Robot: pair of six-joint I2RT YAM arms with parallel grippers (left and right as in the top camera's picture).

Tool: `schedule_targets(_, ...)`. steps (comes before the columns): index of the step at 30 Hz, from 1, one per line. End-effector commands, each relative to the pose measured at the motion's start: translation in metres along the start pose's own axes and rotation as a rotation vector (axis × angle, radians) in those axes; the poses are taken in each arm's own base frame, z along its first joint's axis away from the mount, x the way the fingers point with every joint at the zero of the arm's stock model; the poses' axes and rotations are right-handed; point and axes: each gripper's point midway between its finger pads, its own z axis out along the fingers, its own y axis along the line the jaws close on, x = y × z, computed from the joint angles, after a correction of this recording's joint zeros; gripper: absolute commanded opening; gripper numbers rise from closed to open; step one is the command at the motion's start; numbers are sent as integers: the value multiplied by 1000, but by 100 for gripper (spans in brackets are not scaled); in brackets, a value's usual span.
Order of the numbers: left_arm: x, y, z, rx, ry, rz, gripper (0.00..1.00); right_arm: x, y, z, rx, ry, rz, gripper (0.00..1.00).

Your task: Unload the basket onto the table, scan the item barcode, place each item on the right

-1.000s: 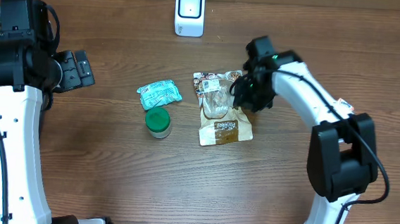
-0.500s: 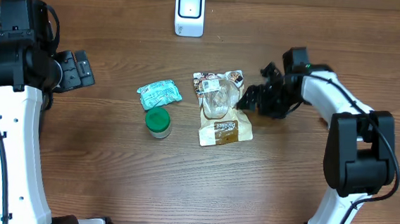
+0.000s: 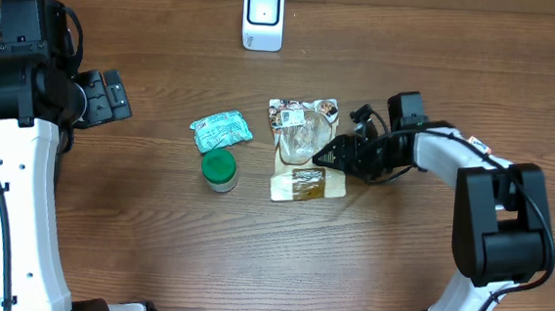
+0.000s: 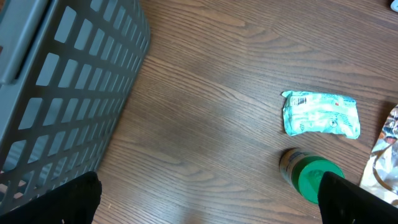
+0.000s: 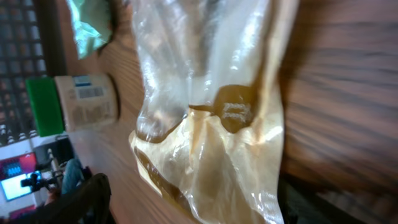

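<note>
pouch [image 3: 299, 130], clear top, tan bottom, crumpled, between wide-apart right gripper [image 3: 324, 157] jaws; left gripper [image 4: 214, 202] jaws wide apart too

**Right arm reaching in low toward the middle, left arm holding off at the side**

The right arm [image 3: 444, 159] is stretching leftward from its base at the near right edge. Its white forearm is lying almost level, and the right gripper [image 3: 339, 158] is pointing left. In its wrist view the fingers [image 5: 87, 199] are sitting apart, one dark tip at the lower left and the other blurred at the lower right. The left arm [image 3: 16, 186] is rising from the near left corner and folding at its black upper joint, with the left gripper [image 3: 113, 95] pointing right. Its fingertips [image 4: 354, 202] are showing at the two bottom corners of the wrist view, spread wide.
</note>
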Motion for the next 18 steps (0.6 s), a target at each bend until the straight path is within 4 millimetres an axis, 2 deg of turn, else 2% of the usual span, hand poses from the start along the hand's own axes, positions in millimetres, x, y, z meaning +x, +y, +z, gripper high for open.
schedule_targets(1, -1, 3, 0, -10, -3, -18, 100, 50, -50, 36, 159, 102, 156, 78)
schedule_targets(3, -1, 3, 0, -10, -3, -18, 100, 48, -59, 41, 213, 77, 189, 70)
schedule_targets(6, -1, 3, 0, -10, -3, -18, 100, 43, -73, 43, 301, 43, 214, 49)
schedule_targets(9, -1, 3, 0, -10, -3, -18, 100, 37, -76, 43, 323, 17, 212, 30)
schedule_targets(11, -1, 3, 0, -10, -3, -18, 100, 33, -76, 43, 318, 3, 200, 24)
schedule_targets(15, -1, 3, 0, -10, -4, -18, 100, 30, -75, 43, 315, -7, 194, 4)
schedule_targets(18, -1, 3, 0, -10, -3, -18, 100, 26, -73, 39, 317, -6, 201, 4)
